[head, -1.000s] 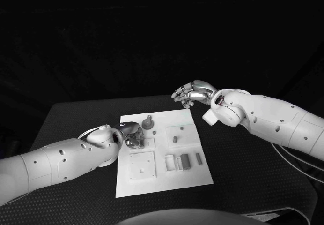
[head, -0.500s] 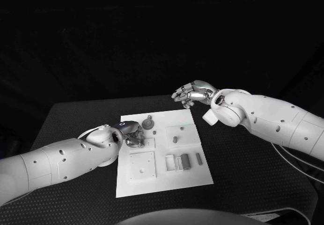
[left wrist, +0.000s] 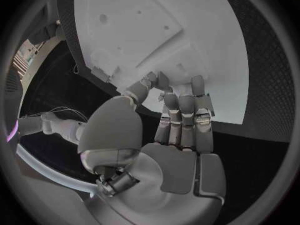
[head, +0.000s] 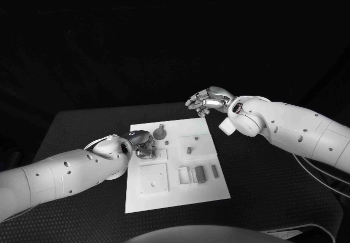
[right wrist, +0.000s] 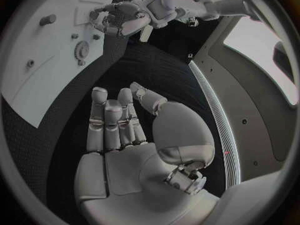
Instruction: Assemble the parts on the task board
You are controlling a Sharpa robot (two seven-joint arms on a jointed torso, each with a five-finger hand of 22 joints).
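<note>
The white task board (head: 175,195) lies in the middle of the black table. A round gear-like part (head: 160,133) sits near its far edge, a small peg (head: 189,150) stands in its right half, and flat parts (head: 198,174) lie lower right. My left hand (head: 143,145) hovers low over the board's left side, fingers curled down, thumb and fingertips (left wrist: 164,81) close together at the board (left wrist: 187,25); whether they pinch a part is hidden. My right hand (head: 209,101) is raised beyond the board's far right corner, fingers (right wrist: 111,120) curled, holding nothing.
A raised square plate (head: 154,178) sits in the board's near left part. From the right wrist, the board (right wrist: 28,80), the gear (right wrist: 81,50) and my left hand (right wrist: 119,17) show. Black table (head: 277,172) surrounds the board.
</note>
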